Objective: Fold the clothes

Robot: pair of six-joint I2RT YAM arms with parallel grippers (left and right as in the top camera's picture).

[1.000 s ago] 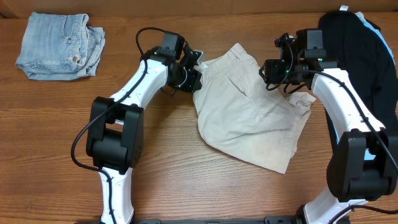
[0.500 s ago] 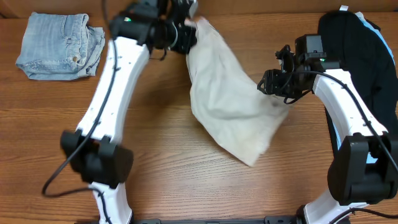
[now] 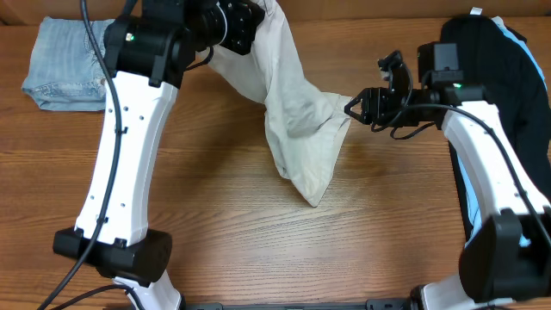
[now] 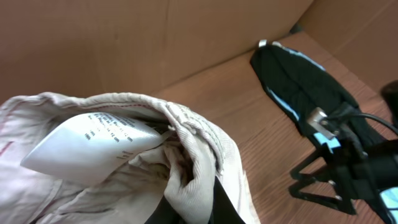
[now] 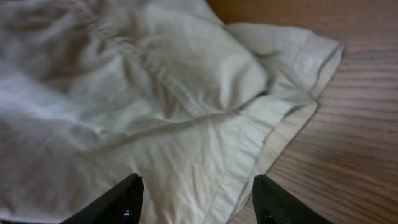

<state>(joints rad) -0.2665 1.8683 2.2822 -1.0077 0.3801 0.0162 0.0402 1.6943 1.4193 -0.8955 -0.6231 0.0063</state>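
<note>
The beige shorts [image 3: 297, 112] hang from my left gripper [image 3: 256, 19], raised high at the back of the table, and their lower end trails on the wood. In the left wrist view that gripper [image 4: 198, 204] is shut on a bunched fold of the shorts [image 4: 186, 134], next to the white inner label [image 4: 87, 146]. My right gripper [image 3: 355, 108] is open at the right-hand corner of the cloth. Seen from the right wrist, its fingers [image 5: 127, 199] stand apart over the shorts [image 5: 155, 106] near a hem, with nothing pinched.
Folded denim shorts [image 3: 69, 60] lie at the back left, partly behind the raised left arm. A black and light-blue pile of garments [image 3: 499, 60] lies at the back right. A cardboard wall [image 4: 124, 43] runs along the back.
My left arm has risen and swung back, lifting the shorts off the table so that they hang and slide left. The right gripper has opened a little and stays by the cloth's right corner.
</note>
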